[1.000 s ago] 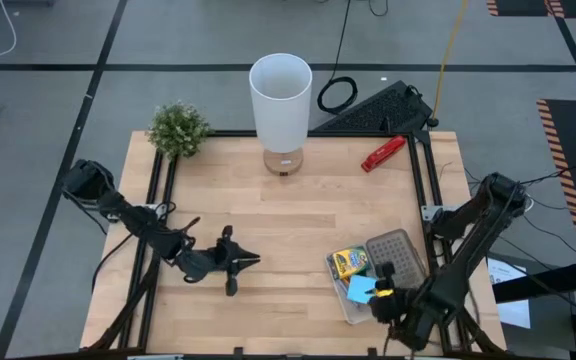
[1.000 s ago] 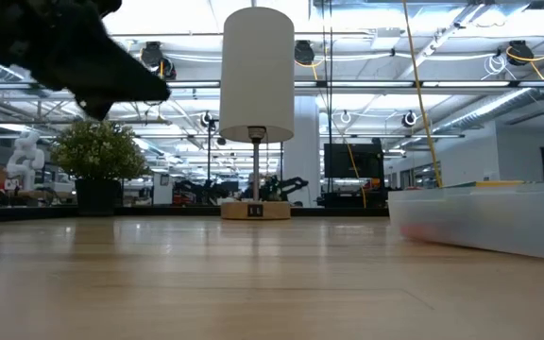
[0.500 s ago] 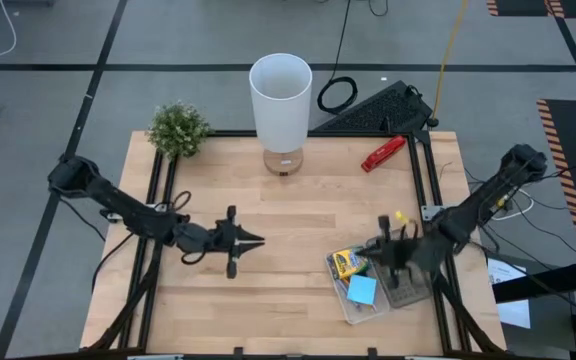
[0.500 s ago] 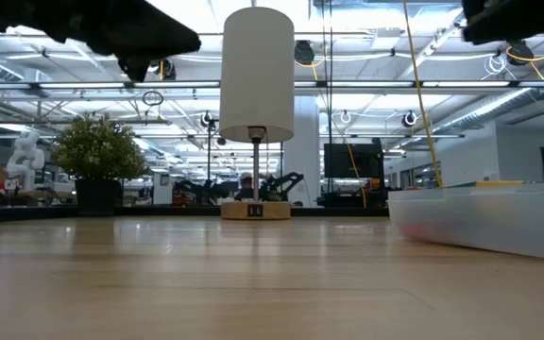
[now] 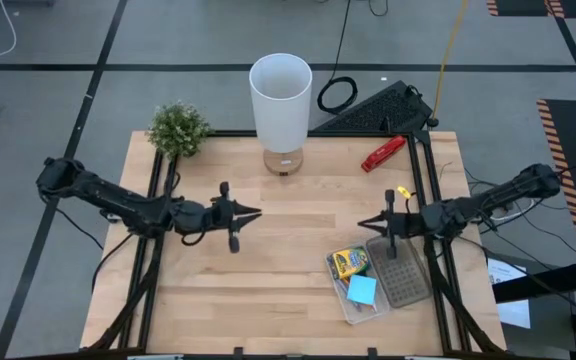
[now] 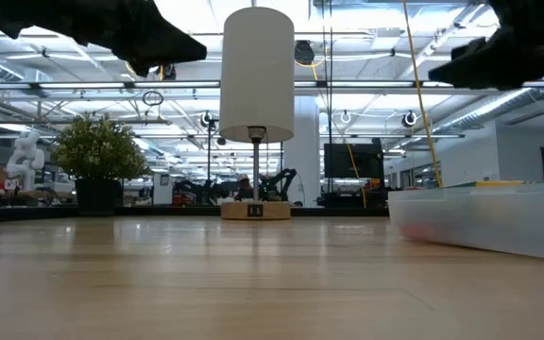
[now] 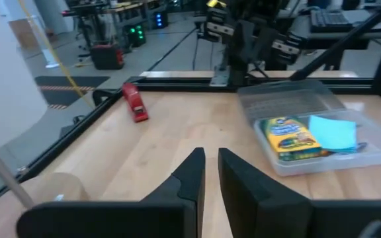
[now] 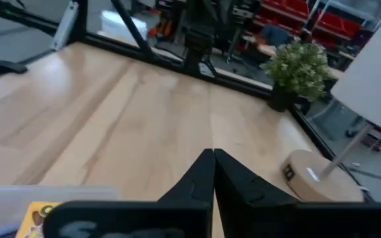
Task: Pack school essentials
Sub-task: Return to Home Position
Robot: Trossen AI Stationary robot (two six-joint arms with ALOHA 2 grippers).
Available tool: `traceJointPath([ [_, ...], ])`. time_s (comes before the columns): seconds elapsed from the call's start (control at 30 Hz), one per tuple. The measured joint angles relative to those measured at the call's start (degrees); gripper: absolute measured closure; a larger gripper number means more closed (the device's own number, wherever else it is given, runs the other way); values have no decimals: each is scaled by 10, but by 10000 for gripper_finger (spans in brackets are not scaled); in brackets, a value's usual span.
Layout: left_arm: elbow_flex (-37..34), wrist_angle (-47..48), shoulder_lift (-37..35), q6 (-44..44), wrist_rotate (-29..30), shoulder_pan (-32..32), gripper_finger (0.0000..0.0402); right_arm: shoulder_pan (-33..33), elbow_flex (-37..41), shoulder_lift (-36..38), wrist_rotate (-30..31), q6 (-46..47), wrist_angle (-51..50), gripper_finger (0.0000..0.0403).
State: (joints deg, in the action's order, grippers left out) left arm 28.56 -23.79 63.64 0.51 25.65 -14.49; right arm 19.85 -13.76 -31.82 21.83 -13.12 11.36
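Observation:
A clear plastic box (image 5: 340, 298) sits near the table's front right and holds the yellow-green crayon box (image 5: 346, 263) and the blue sticky-note pad (image 5: 362, 290). A grey dotted lid (image 5: 400, 270) lies open at the box's right side. My right gripper (image 5: 363, 224) hovers just beyond the box's far side, shut and pointing toward the table's left. My left gripper (image 5: 253, 213) hovers over the table's middle left, slightly open, pointing right toward the other. Neither holds anything. In the left wrist view the crayon box (image 7: 290, 137) and the pad (image 7: 333, 131) show inside the box (image 7: 270, 165).
A white lamp (image 5: 280, 100) stands at the far middle, a small green plant (image 5: 178, 128) at the far left corner and a red stapler-like tool (image 5: 382, 153) at the far right. Bare wood lies between the two grippers. A black keyboard (image 5: 378, 108) lies beyond the table.
My right gripper has risen from the box at the near right corner, gone toward the far edge and turned to point toward the table's left. My left gripper has gone up and a little toward the far edge.

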Motion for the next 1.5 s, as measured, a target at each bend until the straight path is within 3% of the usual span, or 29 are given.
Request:
traceJointPath([
  [0.27,0,0,2,-17,-19,31,355,-33,61,57,-108,6,17,402],
  [0.47,-3,-3,2,-15,-74,50,355,-79,74,68,-181,9,22,403],
  [0.67,-3,0,2,-20,-78,45,355,-119,74,77,-264,5,24,403],
  [0.9,-3,5,2,-22,-78,33,355,-135,76,86,-281,5,26,403],
  [1.1,-3,2,2,-23,-78,26,355,-135,116,87,-276,-5,112,403],
  [1.33,-5,-1,9,-30,-78,26,355,-135,118,102,-264,-13,104,403],
  [1.5,-54,-73,9,-32,-78,31,355,-135,119,138,-264,-15,82,403],
])
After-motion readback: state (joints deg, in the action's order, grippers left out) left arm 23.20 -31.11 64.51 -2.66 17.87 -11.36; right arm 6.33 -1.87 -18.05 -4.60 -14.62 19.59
